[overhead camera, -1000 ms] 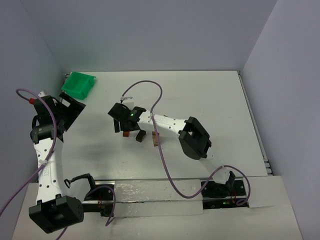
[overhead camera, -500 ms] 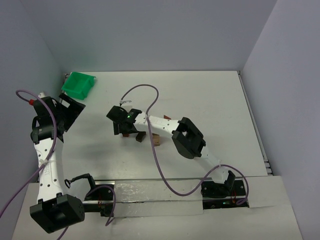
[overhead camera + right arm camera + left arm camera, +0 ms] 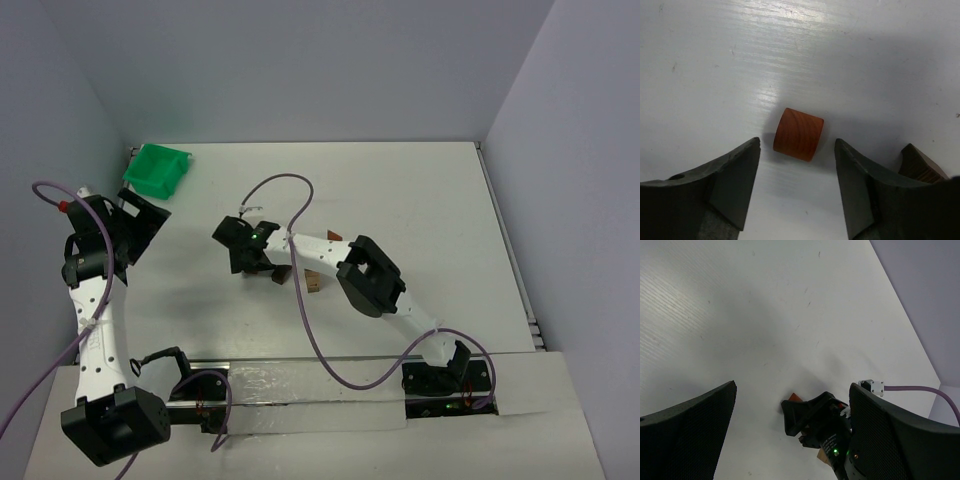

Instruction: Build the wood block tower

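Note:
A reddish-brown wood block (image 3: pixel 798 134) lies on the white table (image 3: pixel 420 200), between the fingertips of my right gripper (image 3: pixel 797 146). The jaws are open, with a gap on each side of the block. From above, that gripper (image 3: pixel 246 258) hides the block. A dark brown block (image 3: pixel 281 273) (image 3: pixel 920 164) lies just to its right, then a tan piece (image 3: pixel 314 282), and a small reddish wedge (image 3: pixel 333 237) sits behind. No tower shows in view. My left gripper (image 3: pixel 140 215) hangs wide open and empty at the far left, and its camera sees the right gripper (image 3: pixel 805 415) over the red block (image 3: pixel 794 398).
A green plastic bin (image 3: pixel 158 168) stands at the back left corner. Walls close the table at the back and along both sides. The purple cable (image 3: pixel 290 185) loops over the right arm.
My right gripper has moved a little to the left and come down over the reddish-brown block, and its jaws have narrowed. The left arm has not moved.

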